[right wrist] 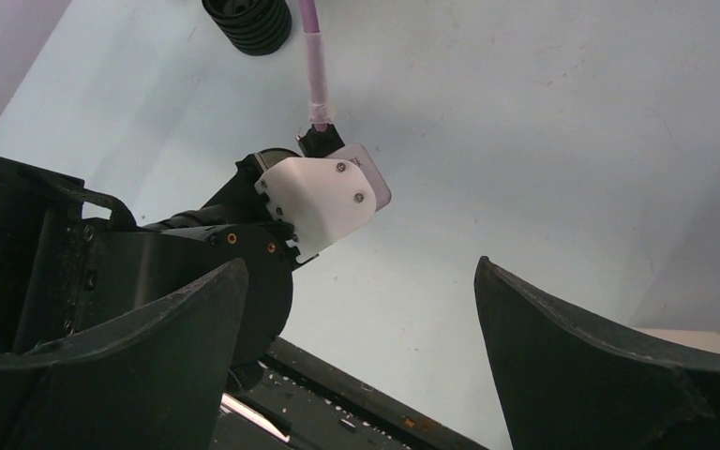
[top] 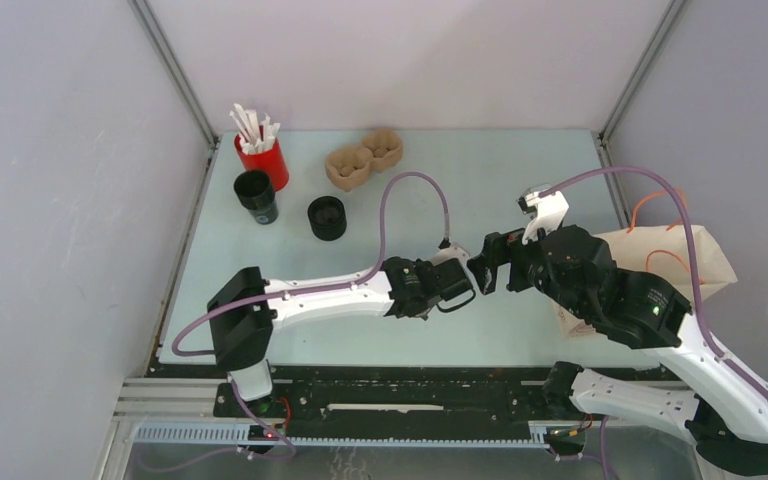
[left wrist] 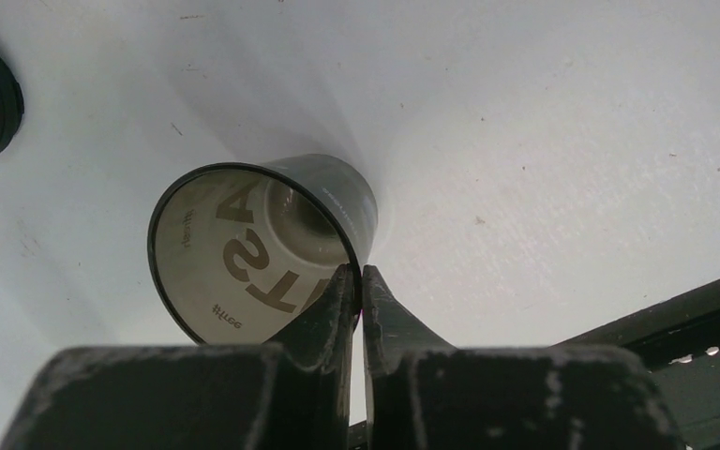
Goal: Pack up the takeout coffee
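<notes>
Left gripper (left wrist: 357, 272) nips black cup (left wrist: 234, 253) at rim — unseen from above — right gripper (right wrist: 361, 265) gapes empty.

**Q:** Is there any writing to read?

**A:** Only on the cup (left wrist: 244, 253), in the left wrist view. Large brown letters run tilted across its pale inside: A, S and T can be made out, the rest are hidden. The small print beside them is too blurred to read.
</notes>
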Motion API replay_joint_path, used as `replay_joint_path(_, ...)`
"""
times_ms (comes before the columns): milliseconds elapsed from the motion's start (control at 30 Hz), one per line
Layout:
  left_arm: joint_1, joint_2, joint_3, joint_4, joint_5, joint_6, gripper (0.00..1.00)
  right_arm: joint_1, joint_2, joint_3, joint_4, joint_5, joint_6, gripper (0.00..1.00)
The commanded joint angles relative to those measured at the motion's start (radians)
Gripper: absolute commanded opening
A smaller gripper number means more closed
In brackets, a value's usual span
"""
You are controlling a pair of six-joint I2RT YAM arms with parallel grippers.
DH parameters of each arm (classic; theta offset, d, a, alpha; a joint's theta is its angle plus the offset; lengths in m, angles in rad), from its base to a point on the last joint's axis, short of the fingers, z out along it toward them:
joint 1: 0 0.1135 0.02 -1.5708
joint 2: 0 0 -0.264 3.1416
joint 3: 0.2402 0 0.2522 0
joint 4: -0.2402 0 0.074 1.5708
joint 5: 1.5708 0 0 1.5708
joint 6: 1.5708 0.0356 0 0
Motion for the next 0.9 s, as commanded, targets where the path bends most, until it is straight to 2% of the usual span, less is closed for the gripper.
replay_joint_path(0, 0.003, -0.002, 0.041, 0.021, 0.008, -0.007, 0.11, -0.011, -0.006, 0.001, 0.023, 0.0, 0.007, 1.0)
replay_joint_path(100, 0.009, -0.011, 0.039, 0.019, 0.0, -0.009, 0.21, -0.013, -0.005, 0.001, 0.024, -0.004, 0.007, 1.0)
replay_joint_path(233, 0.016, -0.111, 0.055, -0.018, -0.052, -0.01, 0.53, -0.013, -0.011, 0.001, 0.024, -0.006, 0.004, 1.0)
replay_joint_path(400, 0.107, -0.317, 0.08, -0.044, -0.03, 0.042, 0.73, -0.018, -0.019, 0.001, 0.026, -0.001, 0.001, 1.0)
replay_joint_path(467, 0.208, -0.391, 0.04, -0.026, 0.055, 0.067, 0.78, -0.02, -0.022, 0.001, 0.031, -0.004, 0.0, 1.0)
replay_joint_path(600, 0.54, -0.431, -0.026, 0.003, 0.327, 0.131, 0.83, -0.023, -0.028, 0.001, 0.035, -0.013, -0.002, 1.0)
replay_joint_path(733, 0.738, -0.304, 0.07, -0.029, 0.43, 0.184, 0.84, -0.025, -0.024, 0.001, 0.026, -0.012, 0.005, 1.0)
replay_joint_path(867, 0.859, -0.086, 0.237, -0.037, 0.477, 0.176, 0.83, -0.025, -0.014, 0.001, 0.03, -0.019, 0.009, 1.0)
